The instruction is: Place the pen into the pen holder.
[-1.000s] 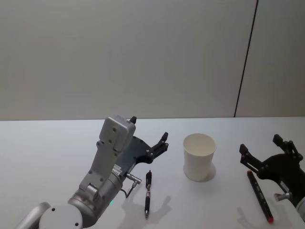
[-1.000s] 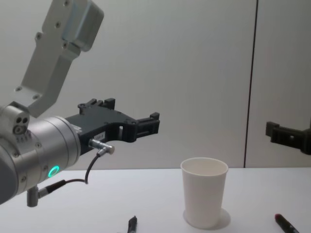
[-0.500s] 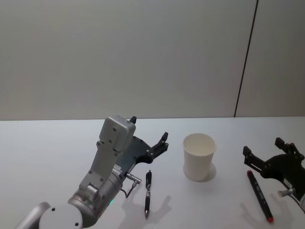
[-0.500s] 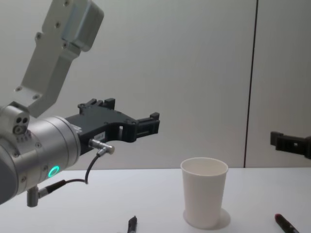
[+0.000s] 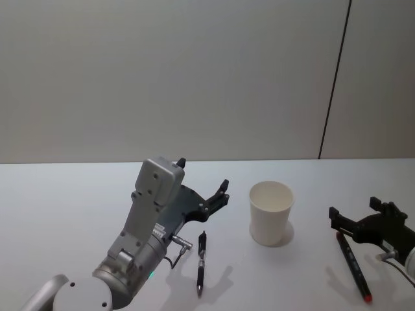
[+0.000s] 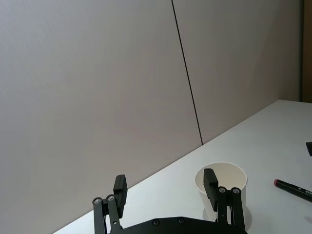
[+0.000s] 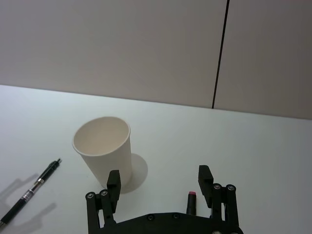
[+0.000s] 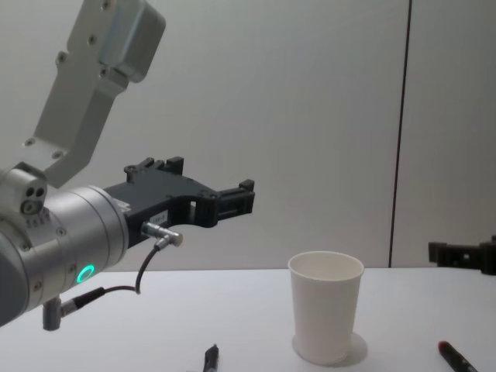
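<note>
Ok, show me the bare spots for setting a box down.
Free: the white table left of the left end effector, and the far strip behind the white paper cup. Crowded: the near middle around the slim black pen, and the right, where the red-tipped black marker lies by the right end effector.

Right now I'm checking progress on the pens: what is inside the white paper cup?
Inside the paper cup I see only bare inner wall; the rim hides its bottom. The black pen and red-tipped pen lie outside.
</note>
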